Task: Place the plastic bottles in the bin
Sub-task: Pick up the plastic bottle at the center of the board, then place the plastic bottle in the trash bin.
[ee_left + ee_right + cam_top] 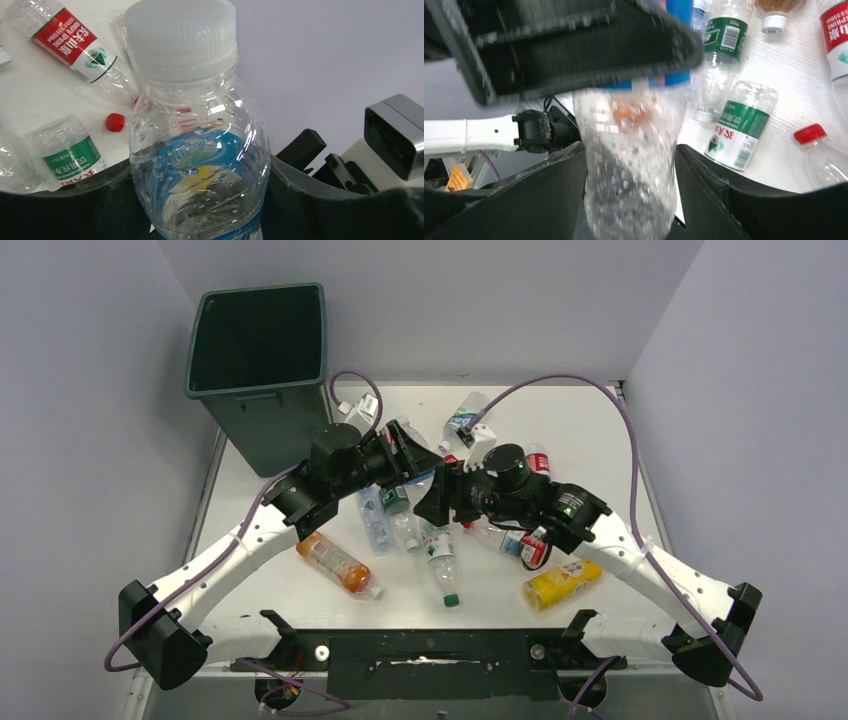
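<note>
Along the near edge of the counter (490,612) three bottles lie on their sides. A yellow bottle (560,583) is toward the near right corner and an orange bottle (336,562) toward the near left. Between them is a clear green-capped bottle (443,568), its cap pointing at the near edge.

Just past these, over the middle of the counter, the two arms meet nose to nose — and they share one thing. The left gripper (200,205) has its fingers clamped on the body of a clear blue-label bottle (200,160) with a white cap, the black pads pressed against both sides at the label. The right gripper (629,195) grasps the same bottle at its clear part. Its fingers lie tight against both sides, with the left gripper's black body right above them. That view is smeared, so how hard it squeezes I can't tell, but no gap shows. The bottle hangs clear of the counter, well apart from the bin.

Around the grippers more clear bottles lie scattered on the white top: a green-label bottle (736,127), a red-capped bottle (821,150) just beside it, and a red-label bottle (72,42). Further on, a bottle with a blue-and-white label (466,418) lies near the far edge.

At the far left corner stands the bin (262,370) — upright, mouth open to the ceiling, its inside too dark to see into.
</note>
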{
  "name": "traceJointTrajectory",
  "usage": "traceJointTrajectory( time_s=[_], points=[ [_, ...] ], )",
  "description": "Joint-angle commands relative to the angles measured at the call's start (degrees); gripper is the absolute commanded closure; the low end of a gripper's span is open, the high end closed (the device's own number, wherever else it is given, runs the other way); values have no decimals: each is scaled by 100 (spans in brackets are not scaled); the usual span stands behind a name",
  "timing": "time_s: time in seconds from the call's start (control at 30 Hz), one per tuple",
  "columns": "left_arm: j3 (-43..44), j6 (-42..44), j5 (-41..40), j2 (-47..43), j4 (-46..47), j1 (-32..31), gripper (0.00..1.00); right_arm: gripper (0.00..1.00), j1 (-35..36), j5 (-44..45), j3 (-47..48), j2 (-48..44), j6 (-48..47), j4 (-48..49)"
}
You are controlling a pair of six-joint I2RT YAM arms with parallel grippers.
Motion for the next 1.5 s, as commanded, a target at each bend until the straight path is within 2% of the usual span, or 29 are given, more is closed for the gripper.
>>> traceJointTrajectory(
  time_s=[0.0,0.23,0.43,0.6,0.9,1.3,1.47],
  points=[
    [205,266,-359,-124,-102,71,48,35,-1,9,-228,-639,97,255],
    [1143,729,127,650,-503,342,50,18,35,-127,-194,-796,293,-22],
    [1425,937,466,911,-623,552,50,1,166,-251,-375,-1142,432,-556],
    [1480,1044,752,883,-759,809,50,2,247,-229,-1087,-1786,784,-620],
    [2144,1262,936,994,-1227,1045,50,2,422,121,-2597,-3265,1660,164],
    [3259,1315,957,1420,-1464,1260,49,2,426,-95,-3086,-3127,1641,443],
    [3941,1354,992,1699,-1626,1417,49,2,434,-120,-3376,-3338,1749,679]
  ],
)
